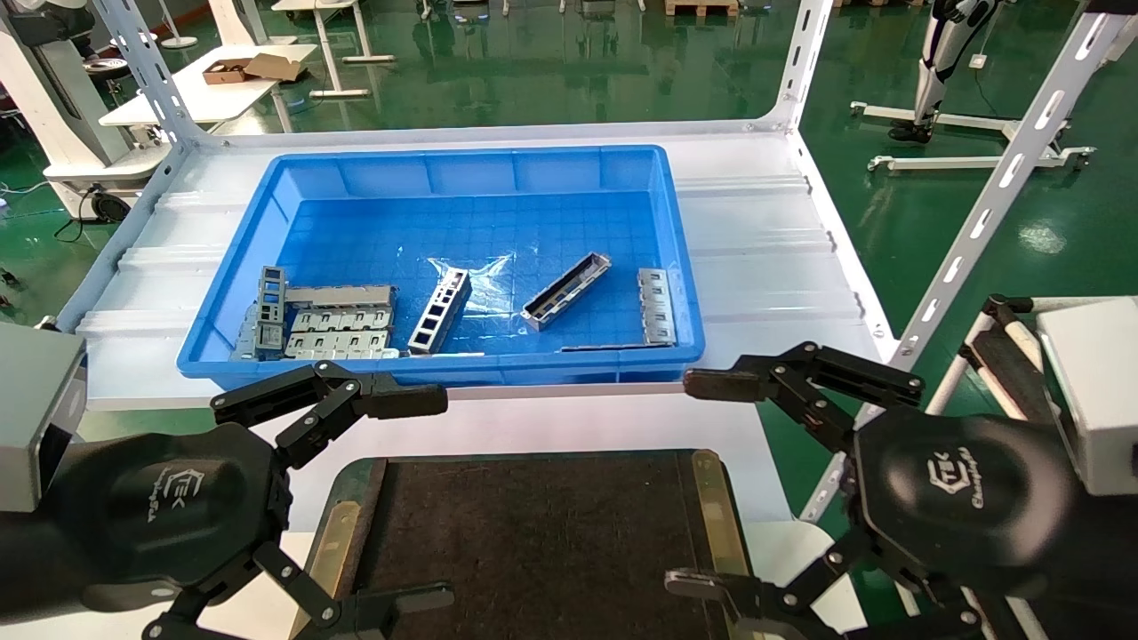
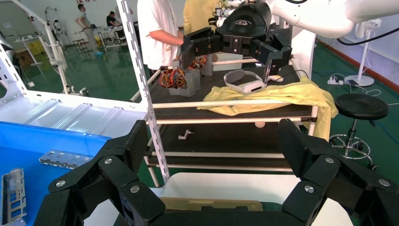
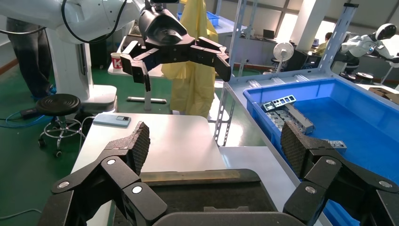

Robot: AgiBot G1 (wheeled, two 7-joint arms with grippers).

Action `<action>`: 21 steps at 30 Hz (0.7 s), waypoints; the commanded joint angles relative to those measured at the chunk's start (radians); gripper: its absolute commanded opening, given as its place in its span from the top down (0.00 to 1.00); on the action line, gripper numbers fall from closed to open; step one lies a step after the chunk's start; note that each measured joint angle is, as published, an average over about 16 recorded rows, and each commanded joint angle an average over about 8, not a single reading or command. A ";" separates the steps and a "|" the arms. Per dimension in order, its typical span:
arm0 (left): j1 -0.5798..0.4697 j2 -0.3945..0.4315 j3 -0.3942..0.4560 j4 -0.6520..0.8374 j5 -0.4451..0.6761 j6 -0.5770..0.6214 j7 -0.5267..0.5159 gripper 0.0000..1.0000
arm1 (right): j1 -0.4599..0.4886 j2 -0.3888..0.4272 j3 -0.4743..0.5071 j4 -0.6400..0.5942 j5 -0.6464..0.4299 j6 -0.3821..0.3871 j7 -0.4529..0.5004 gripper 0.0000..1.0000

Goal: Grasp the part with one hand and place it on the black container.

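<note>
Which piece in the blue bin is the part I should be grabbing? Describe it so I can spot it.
Look in the blue bin, right of centre. The part lies there diagonally by itself: a narrow grey open channel, between the ladder-like frame with square windows and the flat tabbed plate by the right wall.

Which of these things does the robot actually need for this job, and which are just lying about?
Needed:
- the part, lying in the blue bin
- the black container, nothing on it
- left end effector and right end effector, both open over the container's ends

Lying about:
- ladder-like frame
- flat silver plates
- tabbed plate
</note>
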 commanded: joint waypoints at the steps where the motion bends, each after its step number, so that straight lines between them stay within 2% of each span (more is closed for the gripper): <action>1: 0.000 0.000 0.000 0.000 0.000 0.000 0.000 0.00 | 0.000 0.000 0.000 0.000 0.000 0.000 0.000 0.00; 21: 0.000 0.000 0.000 0.000 0.000 0.000 0.000 0.00 | 0.000 0.000 0.000 0.000 0.000 0.000 0.000 0.00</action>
